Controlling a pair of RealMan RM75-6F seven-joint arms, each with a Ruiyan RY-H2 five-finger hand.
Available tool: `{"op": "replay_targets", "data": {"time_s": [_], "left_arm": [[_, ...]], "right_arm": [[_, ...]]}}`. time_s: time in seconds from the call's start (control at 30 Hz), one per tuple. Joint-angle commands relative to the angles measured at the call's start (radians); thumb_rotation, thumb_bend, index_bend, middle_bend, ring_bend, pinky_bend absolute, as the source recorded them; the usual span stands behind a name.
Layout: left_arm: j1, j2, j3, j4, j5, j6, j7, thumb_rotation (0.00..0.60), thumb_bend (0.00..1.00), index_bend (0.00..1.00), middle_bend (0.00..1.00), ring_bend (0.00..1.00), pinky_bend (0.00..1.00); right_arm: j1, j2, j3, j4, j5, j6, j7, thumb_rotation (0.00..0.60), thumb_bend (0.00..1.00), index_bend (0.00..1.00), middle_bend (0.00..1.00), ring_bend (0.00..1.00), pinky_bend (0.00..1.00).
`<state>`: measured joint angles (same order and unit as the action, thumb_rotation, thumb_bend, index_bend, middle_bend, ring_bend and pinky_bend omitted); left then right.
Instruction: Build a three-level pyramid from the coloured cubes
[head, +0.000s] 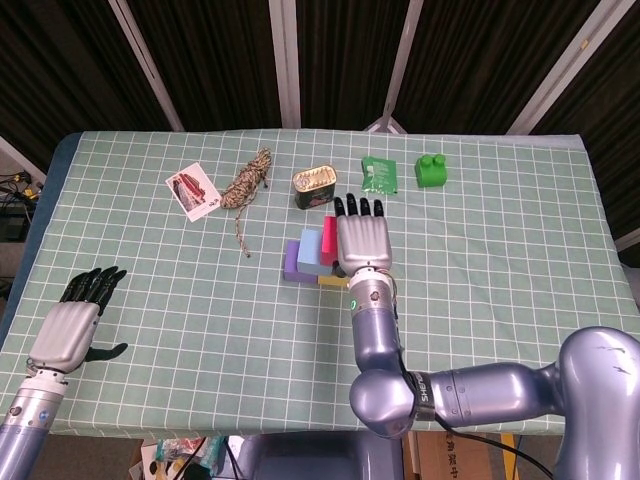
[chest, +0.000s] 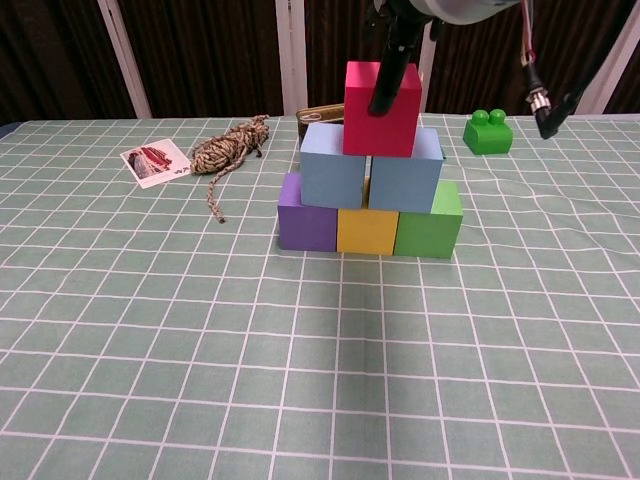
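The pyramid stands near the centre of the table, fully stacked: a bottom row of purple cube, yellow cube and green cube, a middle row of two light-blue cubes, and a red cube on top. The right hand hovers over the stack with its fingers extended and side by side. In the chest view one dark finger lies against the front face of the red cube; whether the hand pinches the cube from behind cannot be told, as the rest of the hand is out of frame. The left hand hovers well apart at the table's near left corner, fingers extended and holding nothing. The main risk is in the withdrawal: a finger dragging sideways across the red cube can slide it off the seam between the two light-blue cubes, and a downward or forward push can spread that middle row or topple the whole stack. The red cube sits slightly askew, which reduces the margin. A straight upward lift, clear of the rope and the tin behind, appears to carry the least risk.
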<state>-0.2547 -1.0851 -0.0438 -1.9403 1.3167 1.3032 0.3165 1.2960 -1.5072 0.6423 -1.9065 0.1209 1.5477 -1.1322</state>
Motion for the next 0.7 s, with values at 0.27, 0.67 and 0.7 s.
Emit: {"op": "replay_targets", "data": {"time_s": [0.27,0.67,0.7], "left_arm": [[0.006,0.003,-0.003,-0.001,0.011,0.019,-0.007,0.600,0.09,0.00,0.03,0.01,0.05],[0.030,-0.014,-0.003,0.029,0.059,0.074,-0.033,0.600,0.09,0.00,0.03,0.01,0.05],[0.034,-0.020,-0.001,0.039,0.067,0.082,-0.035,0.600,0.09,0.00,0.03,0.01,0.05]], "right_arm": [[-0.051,0.099,-0.032,-0.178,-0.065,0.045,0.011,0.600,0.26,0.00,0.00,0.00,0.00],[-0.389,0.388,-0.263,-0.437,-0.470,0.146,0.235,0.600,0.26,0.00,0.00,0.00,0.00],[-0.446,0.417,-0.313,-0.443,-0.540,0.141,0.283,0.600,0.26,0.00,0.00,0.00,0.00]]}}
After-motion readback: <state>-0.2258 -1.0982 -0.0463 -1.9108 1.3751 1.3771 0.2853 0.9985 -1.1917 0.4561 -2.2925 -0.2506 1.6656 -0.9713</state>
